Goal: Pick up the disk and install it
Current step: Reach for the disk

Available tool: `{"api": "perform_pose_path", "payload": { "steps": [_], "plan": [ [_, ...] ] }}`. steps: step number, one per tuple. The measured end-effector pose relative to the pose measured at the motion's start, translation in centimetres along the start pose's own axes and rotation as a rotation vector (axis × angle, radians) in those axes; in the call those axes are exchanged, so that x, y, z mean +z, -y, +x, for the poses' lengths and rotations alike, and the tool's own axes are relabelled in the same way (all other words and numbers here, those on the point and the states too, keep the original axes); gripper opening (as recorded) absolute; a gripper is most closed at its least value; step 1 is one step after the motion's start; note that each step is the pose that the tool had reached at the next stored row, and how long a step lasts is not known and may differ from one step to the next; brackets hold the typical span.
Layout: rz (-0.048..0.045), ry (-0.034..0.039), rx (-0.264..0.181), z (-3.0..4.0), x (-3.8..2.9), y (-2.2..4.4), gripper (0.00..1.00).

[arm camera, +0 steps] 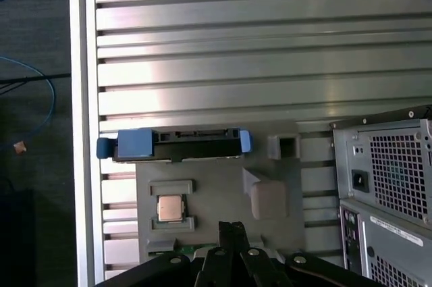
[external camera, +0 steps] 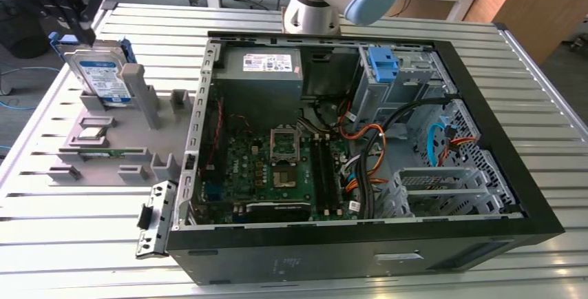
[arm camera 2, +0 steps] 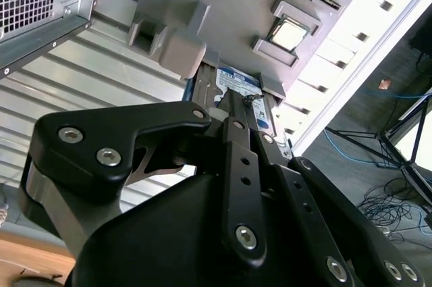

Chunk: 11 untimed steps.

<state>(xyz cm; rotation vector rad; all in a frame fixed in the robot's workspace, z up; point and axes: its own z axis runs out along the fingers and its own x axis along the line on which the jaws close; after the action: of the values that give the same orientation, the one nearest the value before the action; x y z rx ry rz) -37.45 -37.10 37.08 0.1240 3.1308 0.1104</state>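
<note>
Black gripper (arm camera 2: 239,100) fills the foreground in the second wrist view, drawn narrow with nothing between its tips, hanging close over the flat silver hard disk with blue plastic rails (external camera: 99,73). Disk's standing on edge in the grey plastic holder (external camera: 120,149), at the exterior view's left of the open black computer case (external camera: 531,199). Not grasped, not installed: the whole job remains. Its white-and-blue label's print is too small to read.
</note>
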Motion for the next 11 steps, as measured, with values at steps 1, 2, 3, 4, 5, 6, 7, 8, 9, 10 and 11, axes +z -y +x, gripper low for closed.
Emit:
{"api": "perform_pose_path", "payload": {
  "steps": [1,2,3,4,5,6,7,8,9,10,11],
  "plan": [
    [-0.0011,-0.0001,0.0,0.05,0.04,-0.13,0.11],
    [-0.0022,-0.0002,0.0,0.11,0.08,-0.27,0.11],
    [-0.0033,-0.0003,0.0,0.17,0.11,-0.39,0.11],
    [-0.0044,-0.0004,0.0,0.23,0.15,-0.52,0.11],
    [-0.0056,-0.0005,0.0,0.29,0.18,-0.64,0.11],
    [-0.0068,-0.0005,0.0,0.35,0.22,-0.76,0.11],
    [-0.008,-0.0006,0.0,0.42,0.25,-0.89,0.11],
    [-0.0092,-0.0007,0.0,0.49,0.29,-1.0,0.11],
    [-0.0104,-0.0006,0.0,0.56,0.32,-1.1,0.11],
    [-0.0117,-0.0007,0.0,0.65,0.35,-1.2,0.11],
    [-0.0124,-0.0011,0.0,0.73,0.36,-1.27,0.11]
  ]
}}
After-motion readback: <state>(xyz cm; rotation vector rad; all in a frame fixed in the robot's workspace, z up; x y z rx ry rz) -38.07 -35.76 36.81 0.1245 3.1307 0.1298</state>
